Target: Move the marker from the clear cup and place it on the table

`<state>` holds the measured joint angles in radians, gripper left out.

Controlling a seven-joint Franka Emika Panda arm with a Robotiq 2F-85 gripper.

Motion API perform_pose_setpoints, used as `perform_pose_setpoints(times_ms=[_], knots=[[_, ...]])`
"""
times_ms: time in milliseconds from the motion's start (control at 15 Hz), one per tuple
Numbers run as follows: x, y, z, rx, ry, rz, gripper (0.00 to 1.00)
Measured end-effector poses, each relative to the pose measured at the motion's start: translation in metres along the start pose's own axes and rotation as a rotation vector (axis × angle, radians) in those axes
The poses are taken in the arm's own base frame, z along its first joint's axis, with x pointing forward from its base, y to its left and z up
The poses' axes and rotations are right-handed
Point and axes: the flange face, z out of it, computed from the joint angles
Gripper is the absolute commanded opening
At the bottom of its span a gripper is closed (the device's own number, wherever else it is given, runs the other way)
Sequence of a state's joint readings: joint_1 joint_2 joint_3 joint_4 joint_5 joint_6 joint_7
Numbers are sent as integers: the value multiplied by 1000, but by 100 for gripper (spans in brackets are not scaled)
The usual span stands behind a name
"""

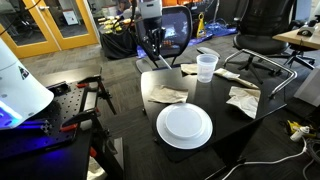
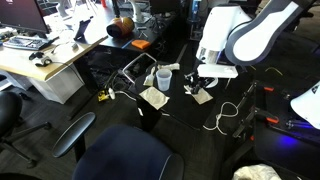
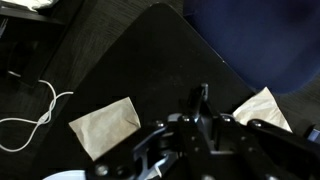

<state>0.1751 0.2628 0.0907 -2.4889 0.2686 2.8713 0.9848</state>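
The clear cup stands upright near the back edge of the black table, and I see no marker inside it. It also shows in an exterior view. My gripper hangs above the table's corner, well apart from the cup, and shows in an exterior view too. In the wrist view the gripper is shut on the marker, a slim dark stick poking out between the fingers above the black tabletop.
A round white plate lies near the front of the table. Crumpled napkins lie around it. A white cable lies on the floor. Office chairs stand behind.
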Motion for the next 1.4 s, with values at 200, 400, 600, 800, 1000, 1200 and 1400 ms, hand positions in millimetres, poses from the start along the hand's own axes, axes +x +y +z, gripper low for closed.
perform_pose_setpoints(times_ms=[200,400,600,800,1000,1200,1400], knots=[[1,-2,18,-11,19,-43,4],[6,-3,35,-28,47,-97,4],[15,-4,53,-57,70,-140,4],[22,-9,67,-76,84,-170,4],[25,-15,76,-83,95,-183,42],[25,-20,79,-83,103,-192,57],[25,-21,80,-85,108,-197,81]])
